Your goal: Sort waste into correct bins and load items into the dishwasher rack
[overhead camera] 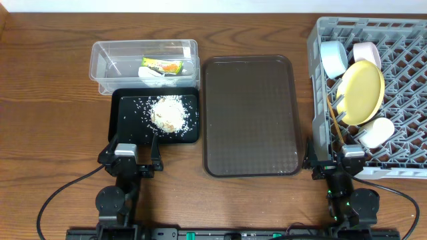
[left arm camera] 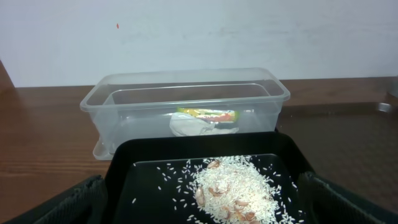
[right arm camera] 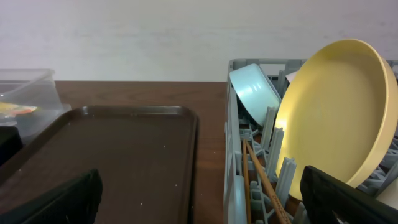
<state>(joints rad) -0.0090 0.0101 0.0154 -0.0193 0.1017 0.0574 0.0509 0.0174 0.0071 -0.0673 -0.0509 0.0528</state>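
Take the brown serving tray (overhead camera: 250, 113) in the middle of the worktop (overhead camera: 53, 100) as the marker: it is bare, and everything else sits to either side of it. Just left of it lies the shallow black tray (overhead camera: 127, 113) with the rice scraps (overhead camera: 168, 113) heaped in it, a pale mound with loose grains scattered round. Beyond that stands the clear tub (overhead camera: 107, 57), holding the crumpled wrapper (overhead camera: 163, 67) and its white paper. Right of the brown tray is the grey rack (overhead camera: 407, 40). In it the yellow plate (overhead camera: 360, 93) stands on edge, with the light blue bowl (overhead camera: 332, 57) and pinkish bowl (overhead camera: 368, 52) behind it, the pale cup (overhead camera: 378, 131) in front, and the chopsticks (overhead camera: 335, 123) along its left wall. The left claw (overhead camera: 133, 143) is spread wide at the black tray's near edge, with the rice straight ahead. The right claw (overhead camera: 337, 157), also wide and empty, is at the rack's near-left corner; the chopsticks' long axis runs straight away from it. Judging by this, the sorting looks finished (neither arm seems to have anything left to reach for).
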